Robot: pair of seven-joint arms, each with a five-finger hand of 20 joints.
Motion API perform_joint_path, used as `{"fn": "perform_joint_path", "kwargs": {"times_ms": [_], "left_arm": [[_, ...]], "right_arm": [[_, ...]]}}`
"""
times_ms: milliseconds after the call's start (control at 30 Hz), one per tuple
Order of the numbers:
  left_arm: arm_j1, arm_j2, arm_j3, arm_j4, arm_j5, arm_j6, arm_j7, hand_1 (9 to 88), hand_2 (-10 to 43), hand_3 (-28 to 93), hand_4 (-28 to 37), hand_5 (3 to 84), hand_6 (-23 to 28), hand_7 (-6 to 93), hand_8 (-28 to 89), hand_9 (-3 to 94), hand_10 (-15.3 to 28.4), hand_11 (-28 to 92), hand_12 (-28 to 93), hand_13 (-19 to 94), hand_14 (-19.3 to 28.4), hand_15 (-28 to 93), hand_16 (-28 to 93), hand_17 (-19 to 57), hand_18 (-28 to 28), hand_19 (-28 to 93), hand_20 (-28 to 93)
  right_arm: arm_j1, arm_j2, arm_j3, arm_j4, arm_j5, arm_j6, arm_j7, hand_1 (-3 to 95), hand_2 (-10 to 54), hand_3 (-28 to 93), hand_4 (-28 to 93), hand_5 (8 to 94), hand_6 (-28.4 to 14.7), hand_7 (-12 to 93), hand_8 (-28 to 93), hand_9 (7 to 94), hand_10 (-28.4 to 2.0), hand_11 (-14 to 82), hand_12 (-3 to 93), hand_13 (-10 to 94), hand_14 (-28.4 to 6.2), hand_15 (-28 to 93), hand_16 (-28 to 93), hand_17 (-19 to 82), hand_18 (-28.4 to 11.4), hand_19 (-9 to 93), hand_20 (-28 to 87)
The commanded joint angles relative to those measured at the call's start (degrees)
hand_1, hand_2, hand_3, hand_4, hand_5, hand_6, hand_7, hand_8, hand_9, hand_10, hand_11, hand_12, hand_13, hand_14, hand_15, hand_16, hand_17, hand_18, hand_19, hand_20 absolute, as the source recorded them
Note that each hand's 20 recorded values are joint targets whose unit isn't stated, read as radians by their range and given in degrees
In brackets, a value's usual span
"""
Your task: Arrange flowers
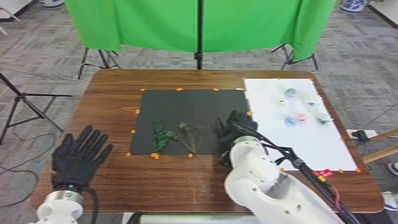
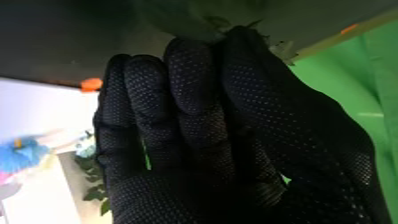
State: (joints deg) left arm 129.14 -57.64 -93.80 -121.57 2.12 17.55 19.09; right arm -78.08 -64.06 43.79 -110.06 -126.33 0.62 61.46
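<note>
Has black-gloved left hand (image 1: 78, 156) spread open, empty, at brown wooden table's (image 1: 111, 107) left edge; black-gloved right hand (image 1: 234, 123) near middle, with fingers curled shut, any hold unclear. Between, feathery green sprig (image 1: 160, 136) on black mat (image 1: 188, 107).

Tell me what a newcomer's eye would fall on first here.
Probably the bright green cloth hanging beyond the far edge of the brown table. Next comes the white sheet on the table's right, with small pale flowers on it, beside a black sheet where green sprigs lie toward the near edge. Then the black-gloved right hand, at the black sheet's right side.
</note>
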Motion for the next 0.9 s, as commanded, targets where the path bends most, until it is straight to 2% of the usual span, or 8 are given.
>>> {"fn": "perform_joint_path", "kwargs": {"times_ms": [33, 133, 267, 433, 667, 733, 833, 900], "left_arm": [[0.01, -0.28, 0.92, 0.88, -1.52, 1.17, -0.26, 27.4, 14.6, 73, -28.3, 41.8, 6.5, 17.0, -11, 35.6, 14.2, 22, 10, 27, 13.4, 35, -6, -4.5, 12.4, 30, 13], [-0.46, -0.16, 1.02, 1.17, -2.30, 0.99, -0.10, 27.8, 15.8, 75, -28.3, 42.0, 6.6, 17.2, -11, 35.8, 14.2, 22, 10, 28, 13.4, 36, -6, -4.5, 12.4, 30, 13], [-0.65, -0.21, 1.29, 1.29, -2.13, 0.78, -0.28, 28.2, 16.3, 76, -28.3, 42.0, 6.5, 17.4, -11, 36.1, 14.3, 23, 10, 28, 13.4, 36, -6, -4.5, 12.4, 30, 13], [-0.58, -0.35, 1.30, 1.32, -2.11, 1.02, -0.37, 27.9, 16.0, 76, -28.3, 41.9, 6.4, 17.7, -12, 36.0, 14.3, 23, 10, 28, 13.3, 37, -6, -4.4, 12.4, 30, 13], [-0.23, -0.81, 1.08, 1.22, -2.21, 0.73, 0.30, 27.8, 15.7, 75, -28.3, 41.9, 6.5, 18.0, -12, 36.1, 14.3, 24, 10, 28, 13.4, 37, -6, -4.5, 12.4, 30, 13], [0.13, -0.91, 0.89, 1.05, -2.35, 0.85, 0.64, 27.8, 15.7, 75, -28.3, 41.9, 6.5, 18.1, -12, 36.1, 14.4, 24, 10, 28, 13.4, 37, -6, -4.4, 12.4, 30, 13], [0.37, -1.05, 0.79, 0.92, -2.51, 0.76, 0.91, 27.7, 15.5, 75, -28.3, 41.9, 6.5, 18.0, -12, 36.1, 14.3, 24, 9, 28, 13.4, 38, -6, -4.4, 12.3, 30, 13], [0.32, -0.87, 0.92, 0.97, -2.49, 0.59, 0.98, 27.7, 15.5, 75, -28.3, 41.9, 6.5, 18.1, -12, 36.1, 14.3, 24, 9, 28, 13.4, 38, -7, -4.4, 12.3, 30, 13]], "right_arm": [[-1.23, -1.75, 0.38, 0.15, 0.51, -0.17, -0.13, 57.8, -9.5, 69, -23, 69.7, -4.3, 36, 21, 80.0, -12.9, 31.5, 52.9, 56, -16.5, 61, 39, 19, -28.4, 66, 38], [-1.37, -2.37, 1.02, 0.22, 1.89, -0.48, 0.20, 56.7, -9.5, 69, -23, 69.9, -4.9, 31, 20, 79.5, -13.3, 32.2, 52.3, 56, -17.7, 62, 38, 19, -28.4, 66, 39], [-1.34, -2.75, 1.34, 0.27, 2.16, -0.14, 0.08, 54.0, -9.5, 70, -22, 69.5, -8.1, 17, 17, 78.3, -14.6, 34.0, 50.0, 56, -19.5, 63, 36, 19, -28.4, 67, 40], [-1.22, -2.78, 1.60, -0.23, 2.65, 0.22, -0.21, 49.9, -9.5, 72, -22, 65.6, -9.0, 15, -6, 76.8, -16.1, 37.8, 46.2, 56, -21.2, 65, 30, 19, -28.4, 67, 41], [-0.88, 0.73, 2.00, -2.80, 2.10, 1.70, -1.71, 44.1, -9.5, 73, -20, 63.0, -10.4, 12, -6, 73.9, -18.9, 44.9, 36.0, 56, -22.0, 66, 28, 19, -28.4, 66, 41], [-1.20, 2.46, 2.77, -4.52, 3.27, -0.14, -4.01, 40.6, -7.8, 73, -20, 62.0, -11.0, 12, -6, 72.8, -20.0, 45.9, 33.4, 55, -22.8, 67, 28, 18, -28.4, 66, 42], [-2.32, 5.05, 4.14, -7.29, 4.46, -3.34, -7.07, 36.2, -1.4, 72, -19, 61.6, -11.1, 12, -6, 67.9, -22.3, 42.3, 31.5, 49, -25.3, 67, 25, 16, -28.4, 65, 42], [-3.34, 6.26, 5.03, -9.15, 6.01, -4.07, -6.41, 32.9, 2.3, 72, -19, 63.5, -10.4, 16, -6, 62.2, -25.4, 30.9, 25.8, 42, -27.5, 65, 19, 15, -28.4, 64, 42]]}}
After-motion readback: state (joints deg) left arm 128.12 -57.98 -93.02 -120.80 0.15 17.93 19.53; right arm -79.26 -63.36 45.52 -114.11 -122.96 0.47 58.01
